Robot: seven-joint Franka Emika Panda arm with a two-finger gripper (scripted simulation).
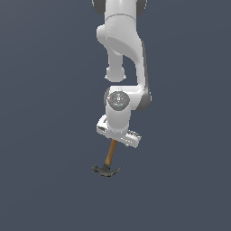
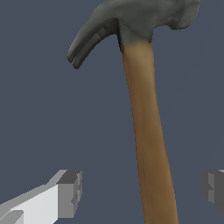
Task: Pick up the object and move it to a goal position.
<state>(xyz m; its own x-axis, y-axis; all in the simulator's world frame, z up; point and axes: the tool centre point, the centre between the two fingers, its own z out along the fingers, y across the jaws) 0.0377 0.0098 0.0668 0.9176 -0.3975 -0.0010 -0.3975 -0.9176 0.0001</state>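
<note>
The claw hammer (image 1: 108,162) has a slim orange-brown wooden handle (image 2: 148,131) and a dark grey curved metal head (image 2: 131,22). In the exterior view its head (image 1: 107,170) points toward the camera and the handle's far end runs under the white hand. My gripper (image 2: 142,192) is open. Its fingers (image 2: 70,192) stand one on each side of the handle's lower part, with a clear gap on both sides. In the exterior view the gripper (image 1: 115,143) sits right over the handle's end, and its fingertips are hidden by the hand.
A plain dark blue-grey surface (image 1: 45,180) fills the scene all around. The white arm (image 1: 122,45) comes down from the top middle of the exterior view. No other objects show.
</note>
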